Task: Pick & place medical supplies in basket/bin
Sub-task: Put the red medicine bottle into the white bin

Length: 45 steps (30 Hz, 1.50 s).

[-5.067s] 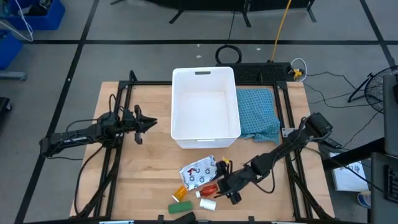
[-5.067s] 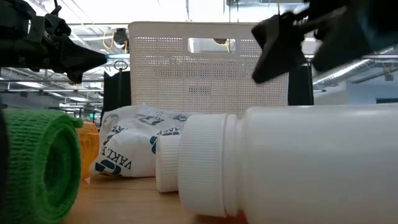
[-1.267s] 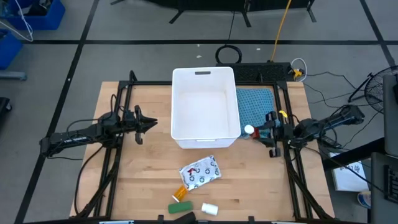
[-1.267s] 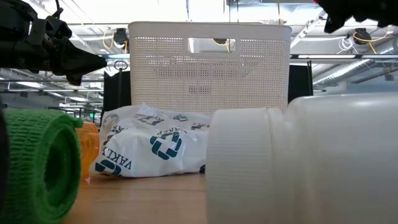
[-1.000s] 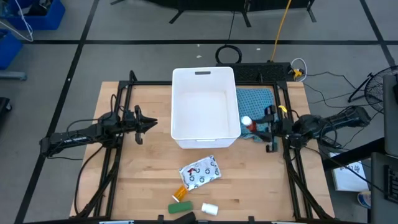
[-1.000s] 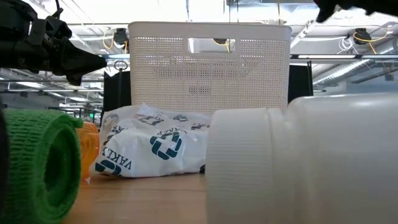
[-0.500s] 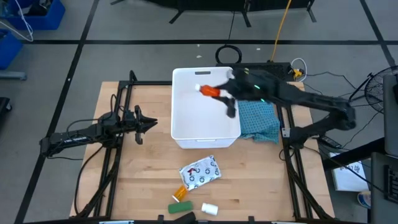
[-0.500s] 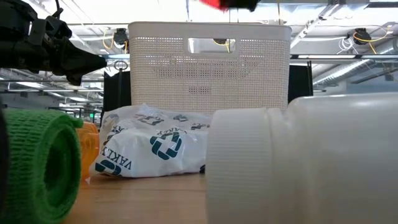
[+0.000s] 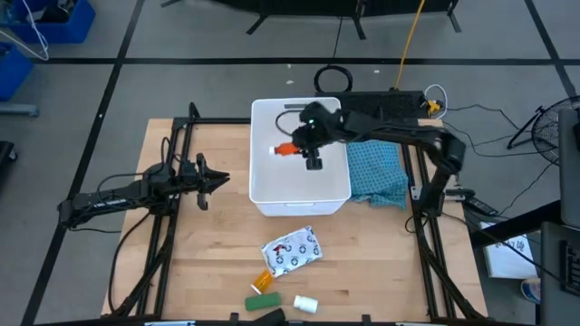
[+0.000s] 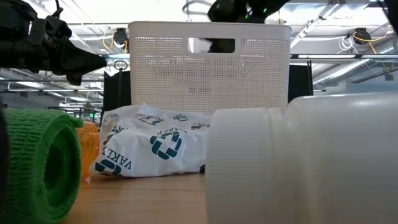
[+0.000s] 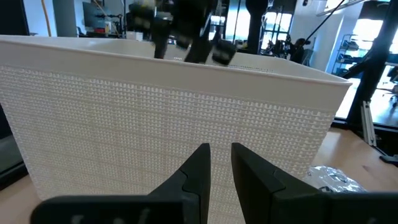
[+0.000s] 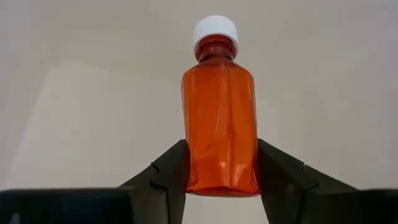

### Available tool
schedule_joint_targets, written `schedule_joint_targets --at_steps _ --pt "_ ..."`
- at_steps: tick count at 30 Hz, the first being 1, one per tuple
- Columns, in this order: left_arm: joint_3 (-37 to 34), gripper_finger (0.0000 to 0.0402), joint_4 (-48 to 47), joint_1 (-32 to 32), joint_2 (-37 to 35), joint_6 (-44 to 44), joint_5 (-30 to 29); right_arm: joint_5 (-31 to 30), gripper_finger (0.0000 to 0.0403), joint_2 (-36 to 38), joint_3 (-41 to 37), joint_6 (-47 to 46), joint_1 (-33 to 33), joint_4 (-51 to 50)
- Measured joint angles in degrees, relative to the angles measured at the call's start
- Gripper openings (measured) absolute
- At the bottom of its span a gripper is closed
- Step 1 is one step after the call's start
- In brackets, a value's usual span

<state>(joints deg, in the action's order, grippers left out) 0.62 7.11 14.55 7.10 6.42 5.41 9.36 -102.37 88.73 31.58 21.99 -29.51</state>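
Note:
My right gripper (image 9: 299, 148) hangs over the inside of the white bin (image 9: 256, 154), shut on a small red bottle (image 9: 285, 149) with a white cap (image 12: 215, 30). On the table near the bin's front wall lie a white printed pouch (image 9: 293, 251), an orange bottle (image 9: 263, 281), a green block (image 9: 263, 302), a white bottle (image 9: 304, 302) and a dark block (image 9: 275, 315). My left gripper (image 9: 217, 179) waits at the bin's left, level, its fingers almost together with nothing between them. My right gripper pinches the red bottle's lower body, near its base (image 12: 221, 177), between its two fingers (image 12: 168, 168). They come from the table's right side, slanting down, and lie along the bottle. The cap end points away from the gripper, toward the left. The bottle is lifted clear above the bin's floor.
A teal cloth (image 9: 376, 163) lies against the bin's right wall. Black frame rails (image 9: 181, 145) run along both sides of the table. Bare wood lies between the left rail and the bin.
My right gripper has carried the red bottle from above the teal cloth toward the table's left, over the bin's right rim, to above the bin's inside. It has turned and tipped downward on the way. The bottle stays in its fingers.

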Motion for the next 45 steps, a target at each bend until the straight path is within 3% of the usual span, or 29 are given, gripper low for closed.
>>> schedule_joint_targets --at_steps 7,13,30,38,45 --pt "0.00 0.0067 0.02 -0.01 0.01 -0.02 0.00 0.08 0.0146 -7.08 -0.02 0.58 2.00 1.98" --pt "0.00 0.0067 0.04 0.00 0.01 -0.74 -0.05 5.99 0.0144 -10.75 -0.02 -3.43 4.02 2.17" --pt "0.00 0.0067 0.04 -0.02 0.01 -0.70 -1.25 5.91 0.0155 -19.35 0.09 -3.70 4.29 1.40" --pt "0.00 0.0067 0.04 -0.02 0.00 -0.68 -1.31 5.55 0.0166 -18.28 -0.09 -3.51 4.29 0.21" --pt "0.00 0.0067 0.02 -0.02 0.01 -0.63 -1.38 2.55 0.0202 -15.00 -0.13 -3.97 4.29 1.14"
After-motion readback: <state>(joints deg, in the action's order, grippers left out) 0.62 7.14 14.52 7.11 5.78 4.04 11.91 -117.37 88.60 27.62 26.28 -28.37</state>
